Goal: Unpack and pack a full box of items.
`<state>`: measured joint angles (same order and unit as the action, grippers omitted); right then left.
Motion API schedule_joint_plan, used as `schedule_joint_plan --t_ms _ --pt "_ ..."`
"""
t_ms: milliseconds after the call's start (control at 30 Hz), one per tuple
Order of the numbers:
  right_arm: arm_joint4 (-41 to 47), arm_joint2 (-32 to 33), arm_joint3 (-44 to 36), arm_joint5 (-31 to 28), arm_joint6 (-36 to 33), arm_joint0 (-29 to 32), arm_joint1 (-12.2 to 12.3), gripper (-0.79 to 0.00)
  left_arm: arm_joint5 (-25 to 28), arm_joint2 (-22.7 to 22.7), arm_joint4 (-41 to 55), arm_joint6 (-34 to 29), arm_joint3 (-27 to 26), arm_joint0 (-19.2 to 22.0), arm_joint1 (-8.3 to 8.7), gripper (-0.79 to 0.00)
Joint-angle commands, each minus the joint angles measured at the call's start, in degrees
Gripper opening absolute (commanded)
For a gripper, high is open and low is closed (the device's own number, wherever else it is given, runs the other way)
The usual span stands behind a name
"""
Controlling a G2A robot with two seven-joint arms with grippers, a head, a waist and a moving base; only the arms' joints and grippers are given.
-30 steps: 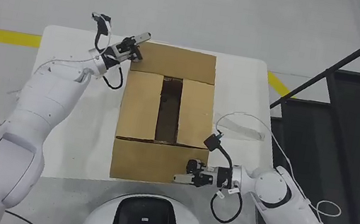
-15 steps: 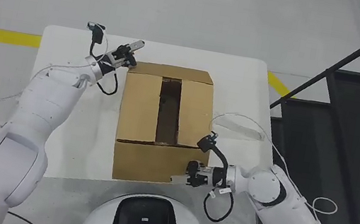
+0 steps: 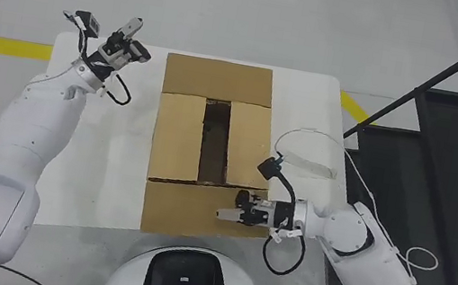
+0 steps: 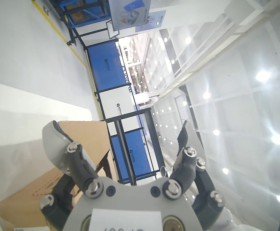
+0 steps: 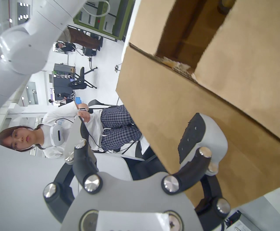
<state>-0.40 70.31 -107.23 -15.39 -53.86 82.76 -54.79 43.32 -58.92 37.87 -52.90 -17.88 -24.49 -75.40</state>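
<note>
A brown cardboard box (image 3: 178, 134) stands mid-table, its two side flaps lying over the top with a dark gap (image 3: 215, 140) between them. The far flap (image 3: 219, 79) and the near flap (image 3: 190, 211) are spread outward. My left gripper (image 3: 128, 39) hangs open in the air, to the left of the box's far left corner and clear of it; the left wrist view shows that gripper (image 4: 118, 131) holding nothing, the box (image 4: 87, 135) beyond it. My right gripper (image 3: 228, 214) is open at the near flap, whose edge (image 5: 153, 122) lies between the fingers (image 5: 192, 135).
The white table (image 3: 96, 175) has bare room left of the box. A clear plastic piece (image 3: 308, 163) lies to the right of the box. A black metal stair frame (image 3: 446, 152) stands beyond the table's right edge.
My left gripper has drawn away leftward from the far flap, which stood up half a second ago and now lies flat again. My right gripper has risen a little at the near flap.
</note>
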Motion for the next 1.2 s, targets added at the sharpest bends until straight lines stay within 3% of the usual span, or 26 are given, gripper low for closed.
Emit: schedule_joint_plan --t_ms 0,200,433,533,1033,1167 --pt "0.7 -0.4 -0.1 1.8 0.6 -1.5 -0.2 0.0 -0.5 -1.5 1.6 -3.1 -2.1 -1.5 1.01 0.0" --pt "-0.8 -6.8 2.5 8.7 3.6 -9.9 -1.8 0.0 -3.8 -6.7 4.6 -11.9 -11.2 -8.5 4.63 0.0" --pt "-3.1 -14.4 8.0 13.6 8.0 -18.9 -4.3 0.0 -11.4 -15.0 4.2 -18.3 -28.1 -20.5 9.55 0.0" --pt "-3.2 -14.6 8.3 13.7 8.2 -19.2 -4.4 0.0 -14.9 -18.0 4.5 -18.8 -34.4 -24.9 10.83 0.0" --pt "-3.2 -14.6 8.3 13.7 8.2 -19.2 -4.4 0.0 -14.9 -18.0 4.5 -18.8 -34.4 -24.9 10.83 0.0" --pt "-0.5 -13.8 5.3 12.3 13.2 -19.5 -4.9 0.0 -14.9 -18.0 4.5 -18.8 -34.4 -24.9 10.83 0.0"
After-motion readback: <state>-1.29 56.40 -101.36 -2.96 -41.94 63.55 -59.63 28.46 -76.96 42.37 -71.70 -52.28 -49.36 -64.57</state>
